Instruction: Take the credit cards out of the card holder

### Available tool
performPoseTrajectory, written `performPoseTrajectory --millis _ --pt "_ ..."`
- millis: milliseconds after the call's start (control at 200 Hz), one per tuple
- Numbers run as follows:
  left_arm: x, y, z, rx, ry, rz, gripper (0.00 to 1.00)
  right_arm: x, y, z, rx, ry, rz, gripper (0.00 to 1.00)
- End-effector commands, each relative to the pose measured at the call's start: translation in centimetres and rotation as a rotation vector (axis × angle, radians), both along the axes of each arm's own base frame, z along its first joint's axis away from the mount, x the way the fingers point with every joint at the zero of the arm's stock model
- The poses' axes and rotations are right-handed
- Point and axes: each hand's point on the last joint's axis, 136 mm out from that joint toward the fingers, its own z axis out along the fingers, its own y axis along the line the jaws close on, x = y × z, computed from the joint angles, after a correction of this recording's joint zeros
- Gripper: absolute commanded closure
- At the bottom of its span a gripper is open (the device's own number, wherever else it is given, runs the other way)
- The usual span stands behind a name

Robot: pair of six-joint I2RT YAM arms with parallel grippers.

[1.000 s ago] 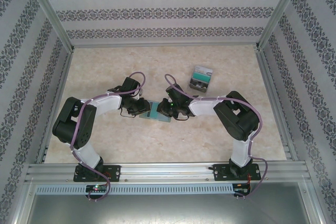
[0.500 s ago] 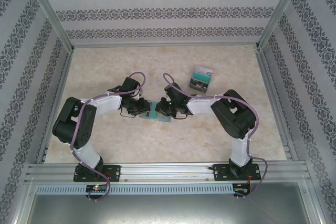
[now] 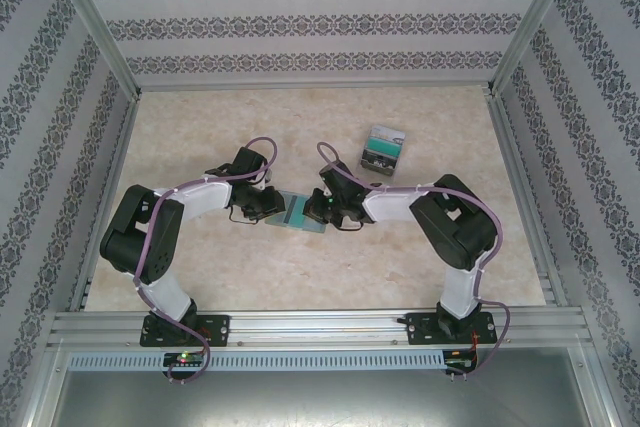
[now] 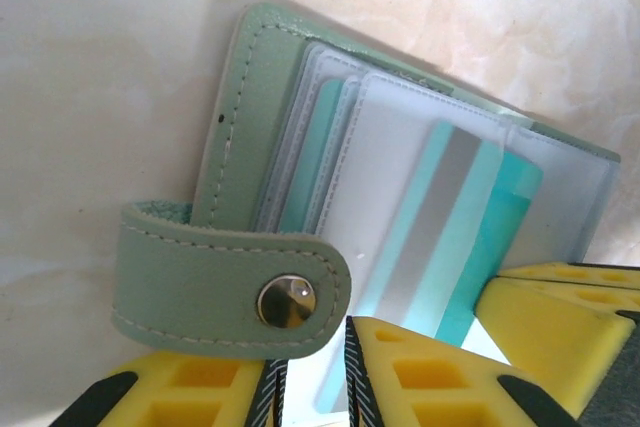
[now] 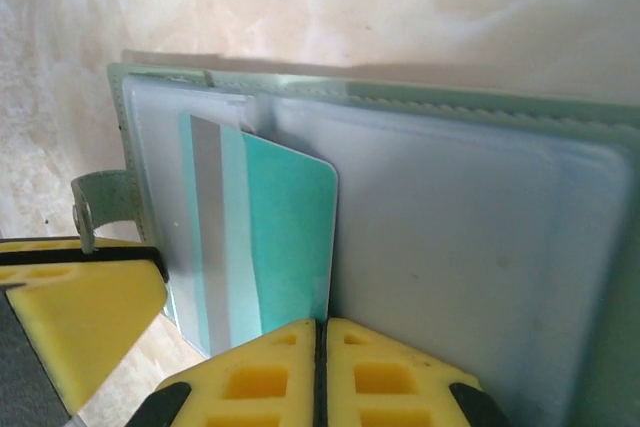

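Left hand (image 4: 308, 372) partly open, right hand (image 5: 320, 352) nearly closed

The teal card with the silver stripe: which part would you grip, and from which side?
Pinch the teal card by its bare corner nearest the right wrist camera, where it pokes out of the clear pocket of the card holder. It lies thin and flat, so come edge-on from that side.

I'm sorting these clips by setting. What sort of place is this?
Probably a lab test cell: aluminium posts, patterned backdrop panels on three sides, and a left arm and right arm bolted to a rail.
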Motion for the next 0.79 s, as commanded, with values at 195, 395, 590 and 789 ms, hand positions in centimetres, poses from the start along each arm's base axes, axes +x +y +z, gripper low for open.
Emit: performPoseTrajectory --millis 195,395,590,789 --pt "-0.7 -0.1 0.0 0.011 0.004 -0.017 0.88 -0.2 -1.5 -0.3 -0.04 -0.014 0.007 0.9" --pt "-0.9 -0.1 -0.6 0.015 0.035 -0.02 0.98 0.2 -0.5 -0.9 -0.023 -0.011 0.016 0.84" --pt "-1.1 -0.4 -0.8 0.005 0.047 -0.027 1.0 0.5 0.2 -1.3 -0.007 0.001 0.014 0.83" --pt "-1.2 -0.4 -0.9 0.008 0.048 -0.033 1.0 0.8 1.1 -1.0 0.008 -0.007 0.026 0.82"
